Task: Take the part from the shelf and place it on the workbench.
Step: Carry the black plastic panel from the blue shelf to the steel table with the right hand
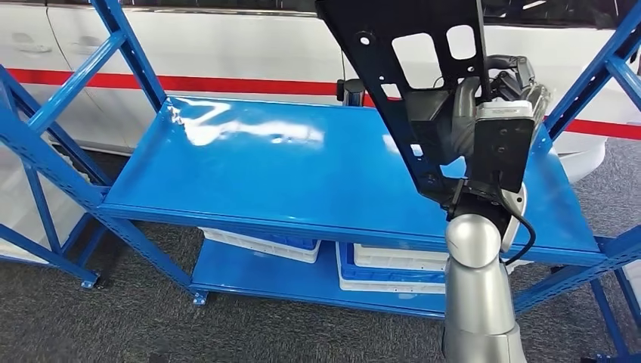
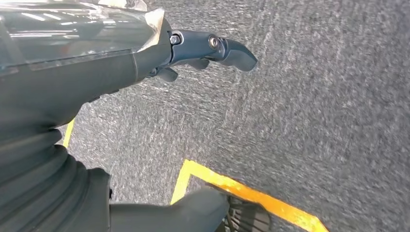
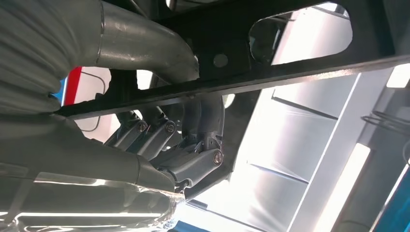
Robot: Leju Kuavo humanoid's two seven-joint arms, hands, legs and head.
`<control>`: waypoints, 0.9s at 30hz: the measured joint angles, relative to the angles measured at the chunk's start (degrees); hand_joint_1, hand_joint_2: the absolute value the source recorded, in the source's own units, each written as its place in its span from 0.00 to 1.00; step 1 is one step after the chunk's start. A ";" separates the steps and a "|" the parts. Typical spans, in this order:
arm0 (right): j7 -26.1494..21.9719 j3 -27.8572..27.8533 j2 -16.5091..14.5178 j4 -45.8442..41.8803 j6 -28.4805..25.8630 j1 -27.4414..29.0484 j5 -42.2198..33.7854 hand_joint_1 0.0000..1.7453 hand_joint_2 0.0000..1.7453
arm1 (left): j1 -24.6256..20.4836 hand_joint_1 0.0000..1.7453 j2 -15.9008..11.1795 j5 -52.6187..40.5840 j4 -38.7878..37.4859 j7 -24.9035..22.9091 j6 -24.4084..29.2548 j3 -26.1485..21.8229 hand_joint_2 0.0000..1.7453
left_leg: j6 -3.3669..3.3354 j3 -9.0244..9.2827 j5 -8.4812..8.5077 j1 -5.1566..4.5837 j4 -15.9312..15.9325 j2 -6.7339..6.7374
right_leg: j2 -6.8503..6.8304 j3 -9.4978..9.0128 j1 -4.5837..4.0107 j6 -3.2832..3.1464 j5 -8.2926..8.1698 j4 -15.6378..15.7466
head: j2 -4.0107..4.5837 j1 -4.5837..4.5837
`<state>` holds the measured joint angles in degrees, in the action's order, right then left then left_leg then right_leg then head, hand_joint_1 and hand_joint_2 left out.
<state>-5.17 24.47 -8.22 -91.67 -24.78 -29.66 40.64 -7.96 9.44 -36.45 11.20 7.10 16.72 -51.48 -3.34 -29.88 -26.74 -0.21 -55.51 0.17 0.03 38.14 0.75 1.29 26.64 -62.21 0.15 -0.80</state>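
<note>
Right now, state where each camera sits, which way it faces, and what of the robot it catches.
Head: high on the body, looking forward and down at the blue shelf; right arm raised with the black part.
Left wrist: behind the left hand, facing grey floor with a yellow line.
Right wrist: behind the right hand, which grips the part.
Head and right wrist share that part.

- We see the shelf (image 1: pixel 287 162) straight ahead, with a vehicle (image 1: pixel 249 45) behind it.
- The part (image 1: pixel 412 83) hangs above the shelf's right side, held up by our right hand (image 1: pixel 499 94).
- Two stacks of bins (image 1: pixel 261 246) (image 1: pixel 389 268) sit side by side on the lower level.
- Our left hand (image 2: pixel 208 48) hangs over the floor (image 2: pixel 314 111), near a floor line (image 2: pixel 251 193).
</note>
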 joint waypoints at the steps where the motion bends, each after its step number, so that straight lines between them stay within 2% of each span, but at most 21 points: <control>1: -0.14 -0.11 0.13 -0.01 -0.05 0.05 -0.20 1.00 1.00 | 0.04 0.00 0.01 0.01 0.00 -0.01 0.05 -0.01 1.00 | -0.14 -0.62 0.51 -0.09 0.00 0.05 | 0.01 1.25 0.01 -0.29 2.31 -3.35 | 0.00 0.17; 3: -0.37 -0.30 0.41 0.01 -0.15 0.32 -0.46 1.00 1.00 | 0.16 0.00 0.06 0.03 -0.01 -0.02 0.05 -0.02 1.00 | -0.19 -2.07 1.48 -0.12 -0.13 0.14 | 0.00 3.12 0.12 -0.30 5.93 -10.77 | 0.00 0.44; 4: -0.47 -0.36 0.52 0.02 -0.19 0.51 -0.60 1.00 1.00 | 0.21 0.00 0.09 0.06 -0.01 -0.02 0.05 -0.02 1.00 | -0.14 -2.75 1.91 -0.13 -0.24 0.18 | 0.00 2.97 0.16 0.12 6.26 -12.37 | 0.00 0.45; 5: -0.57 -0.40 0.61 0.02 -0.23 0.66 -0.74 1.00 1.00 | 0.25 0.00 0.10 0.14 -0.01 -0.02 0.04 -0.03 1.00 | -0.04 -3.40 2.30 -0.11 -0.41 0.21 | -0.01 1.83 0.19 0.70 5.68 -11.91 | 0.00 0.49; 7: -0.80 -0.43 0.69 0.03 -0.31 0.82 -1.05 1.00 1.00 | 0.30 0.00 0.13 0.34 -0.01 -0.01 0.01 -0.06 1.00 | 0.29 -4.52 2.84 -0.09 -0.99 0.22 | -0.03 -3.24 0.32 1.62 3.49 -5.06 | 0.00 0.50; 9: -0.99 -0.46 0.68 0.02 -0.43 0.90 -1.25 1.00 1.00 | 0.36 0.00 0.15 0.43 -0.01 0.05 -0.02 -0.14 1.00 | 0.85 -5.51 3.30 -0.25 -1.77 0.19 | 0.00 -7.93 0.16 1.45 2.89 2.26 | 0.00 0.45; 11: -1.16 -0.55 0.67 0.01 -0.64 1.14 -1.36 1.00 1.00 | 0.51 0.00 0.15 0.43 -0.01 0.12 0.01 -0.22 1.00 | 1.53 -6.06 3.92 -0.36 -2.15 0.18 | 0.07 -9.02 -0.13 0.75 3.09 4.48 | 0.00 0.34; 13: -1.32 -0.63 0.67 -0.02 -0.86 1.37 -1.40 1.00 1.00 | 0.77 0.00 0.05 0.40 -0.01 0.15 0.09 -0.27 1.00 | 2.24 -6.56 3.67 -0.18 -2.52 0.07 | 0.04 -8.28 0.31 -0.26 2.37 4.49 | 0.00 0.29; 14: -1.38 -0.67 0.64 -0.08 -0.93 1.43 -1.40 1.00 1.00 | 0.88 0.00 0.02 0.38 -0.01 0.15 0.11 -0.28 1.00 | 2.60 -7.12 2.27 -0.09 -3.59 -0.03 | -0.01 -7.84 0.51 -0.97 1.86 4.55 | 0.00 0.17; 16: -1.45 -0.75 0.58 -0.22 -1.03 1.47 -1.40 1.00 1.00 | 1.00 0.00 0.01 0.29 -0.01 0.15 0.13 -0.30 1.00 | 3.27 -8.98 -2.83 0.18 -8.88 -0.20 | -0.08 -6.66 0.63 -1.96 0.73 4.60 | 0.00 -0.05; 17: -1.46 -0.79 0.57 -0.28 -1.06 1.54 -1.40 1.00 1.00 | 1.01 0.00 0.02 0.22 -0.01 0.15 0.13 -0.30 1.00 | 3.58 -10.06 -5.47 0.36 -12.76 -0.22 | -0.11 -5.97 0.57 -2.19 0.15 4.57 | 0.00 -0.14; 18: -1.46 -0.81 0.57 -0.30 -1.11 1.65 -1.40 1.00 1.00 | 1.02 0.00 0.01 0.14 -0.01 0.15 0.13 -0.30 1.00 | 3.82 -10.81 -7.02 0.53 -16.29 -0.22 | -0.11 -5.26 0.52 -2.19 -0.41 4.54 | 0.00 -0.15; 19: -1.48 -0.84 0.58 -0.31 -1.17 1.82 -1.40 1.00 1.00 | 1.02 0.00 0.00 0.07 -0.01 0.14 0.13 -0.30 1.00 | 3.99 -10.92 -7.30 0.70 -18.58 -0.21 | -0.12 -4.55 0.48 -2.13 -0.97 4.50 | 0.00 -0.15; 20: -1.50 -0.87 0.60 -0.37 -1.25 2.03 -1.41 1.00 1.00 | 1.01 0.00 0.00 0.00 -0.01 0.10 0.14 -0.30 1.00 | 4.04 -10.08 -6.33 0.82 -18.88 -0.21 | -0.12 -3.88 0.47 -2.02 -1.49 4.47 | 0.00 -0.16; 21: -1.54 -0.93 0.60 -0.47 -1.31 2.22 -1.43 1.00 1.00 | 1.00 0.00 0.00 -0.03 -0.01 0.05 0.14 -0.30 1.00 | 3.98 -8.22 -4.67 0.90 -17.13 -0.21 | -0.11 -3.27 0.47 -1.86 -1.98 4.44 | 0.00 -0.17; 22: -1.57 -1.01 0.60 -0.64 -1.36 2.35 -1.46 1.00 1.00 | 0.97 0.00 -0.01 -0.06 -0.01 0.01 0.14 -0.30 1.00 | 3.77 -5.41 -3.17 0.93 -13.60 -0.26 | -0.09 -2.80 0.47 -1.65 -2.45 4.41 | 0.00 -0.18; 23: -1.60 -1.11 0.60 -0.88 -1.39 2.43 -1.49 1.00 1.00 | 0.91 0.00 -0.02 -0.09 -0.01 -0.03 0.15 -0.30 1.00 | 3.44 -2.16 -2.60 0.84 -9.12 -0.33 | -0.06 -2.43 0.41 -1.40 -2.88 4.39 | 0.00 -0.18; 24: -1.61 -1.22 0.60 -1.11 -1.42 2.46 -1.52 1.00 1.00 | 0.85 0.00 -0.04 -0.11 -0.01 -0.04 0.15 -0.30 1.00 | 3.12 0.64 -2.68 0.71 -5.02 -0.40 | -0.08 -2.21 0.35 -1.05 -3.30 4.39 | 0.00 -0.14; 25: -1.62 -1.32 0.59 -1.32 -1.44 2.47 -1.54 1.00 1.00 | 0.80 0.00 -0.05 -0.14 -0.01 -0.04 0.16 -0.30 1.00 | 2.78 2.49 -3.11 0.51 -2.14 -0.48 | -0.12 -2.09 0.35 -0.64 -3.77 4.47 | 0.00 -0.13; 26: -1.63 -1.39 0.58 -1.48 -1.46 2.49 -1.54 1.00 1.00 | 0.77 0.00 -0.07 -0.15 -0.01 -0.06 0.16 -0.30 1.00 | 2.46 3.27 -3.48 0.27 -0.64 -0.51 | -0.18 -2.02 0.37 -0.18 -4.27 4.62 | 0.00 -0.13; 27: -1.64 -1.43 0.59 -1.55 -1.47 2.53 -1.55 1.00 1.00 | 0.78 0.00 -0.07 -0.15 -0.01 -0.09 0.18 -0.30 1.00 | 2.11 3.03 -3.18 0.11 -0.22 -0.49 | -0.23 -1.96 0.42 0.33 -4.82 4.90 | 0.00 -0.10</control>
<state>-6.82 23.04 -7.63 -93.23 -26.25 -27.13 39.09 -7.18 9.37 -36.60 11.19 7.02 16.90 -51.78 -1.23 -26.85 -29.93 -0.10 -55.73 -0.32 -0.20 36.18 1.16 1.62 21.82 -57.31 0.15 -0.90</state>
